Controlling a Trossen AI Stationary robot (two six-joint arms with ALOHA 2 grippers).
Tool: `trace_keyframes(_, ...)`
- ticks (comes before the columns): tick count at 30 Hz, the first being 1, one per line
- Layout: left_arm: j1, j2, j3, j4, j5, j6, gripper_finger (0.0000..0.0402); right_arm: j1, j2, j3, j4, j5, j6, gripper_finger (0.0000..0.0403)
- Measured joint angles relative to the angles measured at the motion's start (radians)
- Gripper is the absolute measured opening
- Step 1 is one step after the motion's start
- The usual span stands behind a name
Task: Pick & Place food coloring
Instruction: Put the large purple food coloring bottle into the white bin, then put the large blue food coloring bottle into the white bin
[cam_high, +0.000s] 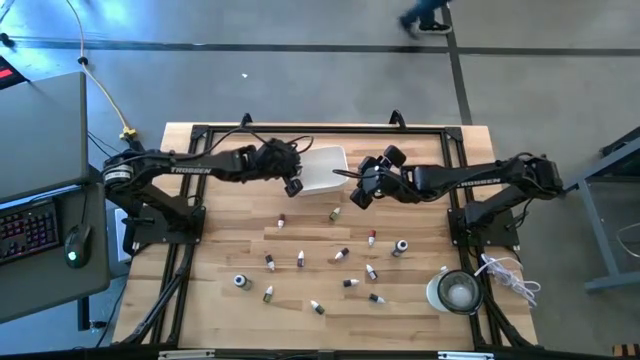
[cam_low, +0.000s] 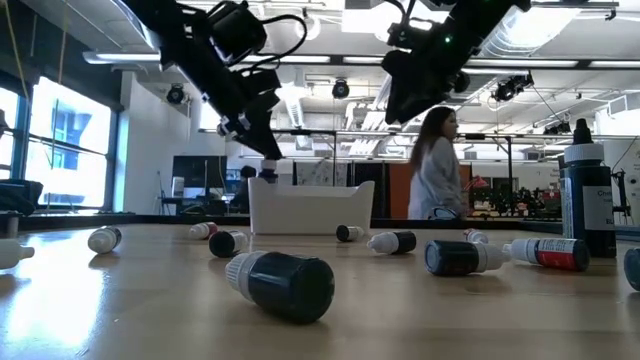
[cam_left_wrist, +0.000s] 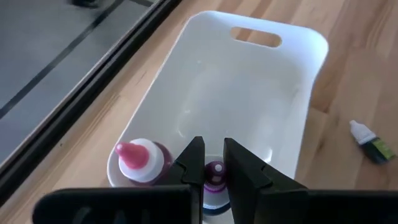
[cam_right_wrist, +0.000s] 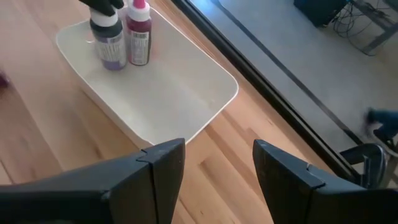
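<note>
The white tray (cam_high: 325, 170) sits at the table's far middle. Two food coloring bottles stand upright in its left end: a red-bodied one with a pink cap (cam_left_wrist: 140, 163) and a purple one (cam_right_wrist: 111, 45). My left gripper (cam_left_wrist: 211, 152) hangs over that end of the tray (cam_left_wrist: 249, 93) and is shut on the purple bottle's cap. My right gripper (cam_right_wrist: 217, 155) hovers open over bare wood just right of and nearer than the tray (cam_right_wrist: 155, 93), touching nothing. Several more small bottles (cam_high: 340, 256) lie scattered on the table's near half. My left gripper pinches the purple bottle by its cap (cam_left_wrist: 215, 172) between the two fingers, coming from above and pointing down. The bottle stands upright under the fingers inside the tray, beside the red one. Whether its base rests on the tray floor, I cannot tell.
A round clear container (cam_high: 456, 290) stands near the table's right near corner, with white cord beside it. A dark bottle (cam_low: 285, 283) lies close to the low camera, and a tall dark bottle (cam_low: 588, 195) stands at the right. A person (cam_low: 436, 165) walks in the room behind.
</note>
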Motion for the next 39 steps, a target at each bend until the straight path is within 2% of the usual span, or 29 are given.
trace_keyframes(3,0.000,0.000,-0.031,0.053,-0.002,0.000,0.0031,0.000,0.000,0.000,0.001,-0.012,0.002,0.0184)
trace_keyframes(13,-0.001,-0.001,-0.037,-0.015,-0.061,0.026,0.0035,0.000,0.000,0.000,0.010,-0.041,0.027,0.0184)
trace_keyframes(22,-0.001,-0.001,-0.037,-0.024,-0.099,0.037,0.0105,0.000,0.000,0.000,0.016,-0.045,0.023,0.0184)
trace_keyframes(26,-0.001,-0.015,-0.036,-0.041,-0.129,0.036,0.0119,0.000,0.000,0.000,0.016,-0.046,0.021,0.0184)
trace_keyframes(34,-0.015,-0.162,0.082,-0.260,-0.057,0.045,0.0121,0.000,0.001,-0.010,0.026,-0.083,-0.006,0.0184)
trace_keyframes(37,-0.039,-0.244,0.150,-0.399,0.056,0.054,0.0122,0.000,0.001,-0.010,0.046,-0.106,-0.007,0.0184)
trace_keyframes(39,-0.067,-0.294,0.189,-0.486,0.174,0.053,0.0122,0.000,0.001,-0.010,0.052,-0.123,-0.007,0.0184)
